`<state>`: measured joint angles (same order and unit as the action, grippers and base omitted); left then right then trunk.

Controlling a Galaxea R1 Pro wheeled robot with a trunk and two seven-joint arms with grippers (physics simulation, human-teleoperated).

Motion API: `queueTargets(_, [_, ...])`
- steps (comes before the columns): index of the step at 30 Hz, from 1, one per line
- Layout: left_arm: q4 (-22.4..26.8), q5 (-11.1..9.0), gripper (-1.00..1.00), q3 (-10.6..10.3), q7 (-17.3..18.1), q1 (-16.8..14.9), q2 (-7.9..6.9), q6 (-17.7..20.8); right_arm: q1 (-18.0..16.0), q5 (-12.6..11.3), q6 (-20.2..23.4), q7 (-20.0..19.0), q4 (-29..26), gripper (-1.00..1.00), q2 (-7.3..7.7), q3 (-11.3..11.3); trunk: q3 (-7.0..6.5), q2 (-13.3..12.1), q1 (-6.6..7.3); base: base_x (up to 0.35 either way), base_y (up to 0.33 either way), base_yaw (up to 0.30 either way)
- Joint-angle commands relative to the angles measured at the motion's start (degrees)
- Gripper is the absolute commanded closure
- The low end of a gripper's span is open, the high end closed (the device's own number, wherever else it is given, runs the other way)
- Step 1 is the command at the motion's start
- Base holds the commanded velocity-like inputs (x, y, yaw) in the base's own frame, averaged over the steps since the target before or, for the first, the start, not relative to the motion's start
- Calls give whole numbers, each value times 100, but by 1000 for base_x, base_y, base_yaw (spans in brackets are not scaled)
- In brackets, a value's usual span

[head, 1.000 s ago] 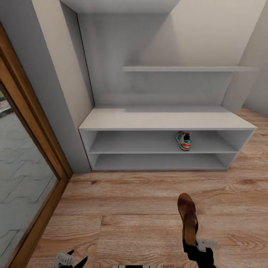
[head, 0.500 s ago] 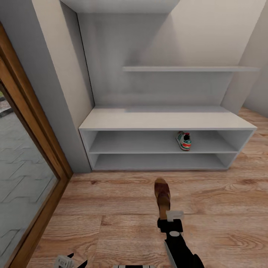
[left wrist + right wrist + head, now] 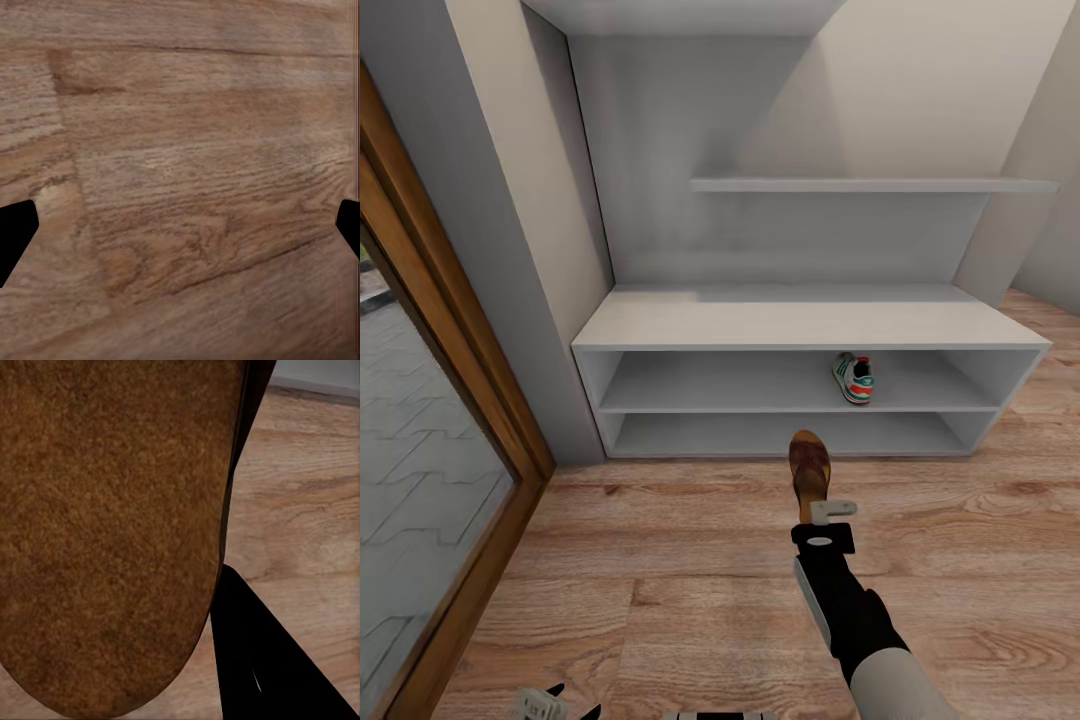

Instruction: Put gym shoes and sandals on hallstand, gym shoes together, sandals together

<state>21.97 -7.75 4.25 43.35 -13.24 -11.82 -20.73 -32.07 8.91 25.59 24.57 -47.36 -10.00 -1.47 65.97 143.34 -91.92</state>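
Note:
My right gripper (image 3: 819, 507) is shut on the heel end of a brown sandal (image 3: 810, 464), held above the wood-plank corridor floor (image 3: 660, 560) just in front of the hallstand (image 3: 800, 322). The sandal's toe points at the rack's lower shelf. Close up in the right wrist view, the sandal's brown sole (image 3: 112, 532) sits beside one black finger (image 3: 262, 660). One white gym shoe (image 3: 853, 378) with green stripes and a red-orange heel stands on the rack's upper open shelf, right of centre. My left gripper (image 3: 550, 703) hangs low and open over bare floor (image 3: 187, 150).
A wood-framed glass door (image 3: 430, 420) lines the left side, with a grey wall pillar (image 3: 530, 250) beside the rack. A floating grey shelf (image 3: 870, 185) hangs above the rack's flat top. Open floor stretches to the right of the rack.
My right arm has stretched forward, carrying the sandal from near the bottom of the view, slightly left, up to the rack's front. The gym shoe and left gripper stayed put.

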Motion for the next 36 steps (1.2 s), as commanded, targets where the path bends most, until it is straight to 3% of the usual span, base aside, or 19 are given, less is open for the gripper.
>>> queueTargets(1, [-3, -16, -100, 15, 42, -3, 51, 10, -6, 19, 45, 22, -7, 100, 0, -7, 5, 2, 1, 0, 0, 0])
queueTargets(4, [-1, -3, -100, 8, 41, -3, 118, 14, -8, 14, 49, 22, -9, 100, 0, -10, 5, 2, 1, 0, 0, 0])
queueTargets(17, [185, -35, -100, -71, 54, -55, 148, 27, -9, 13, 59, 13, 13, 100, 0, -17, 5, 2, 1, 0, 0, 0])
queueTargets(18, [456, -35, -100, -111, 235, -101, 209, 130, -9, 14, 53, 13, 22, 100, 0, -12, 5, 2, 1, 0, 0, 0])
queueTargets(20, [488, -34, -100, -140, 385, -107, 224, 170, -9, 14, 52, 13, 25, 100, 0, -12, 5, 2, 1, 0, 0, 0])
queueTargets(22, [556, -37, -100, -216, 1045, -109, 240, 230, -9, 14, 51, 20, 40, 100, 0, -9, 8, 2, 1, 0, 0, 31])
queueTargets(36, [571, -32, -100, -435, 1187, -109, 251, 236, -9, 15, 51, 22, 42, 100, 0, 7, 96, 2, 1, 0, 0, 158])
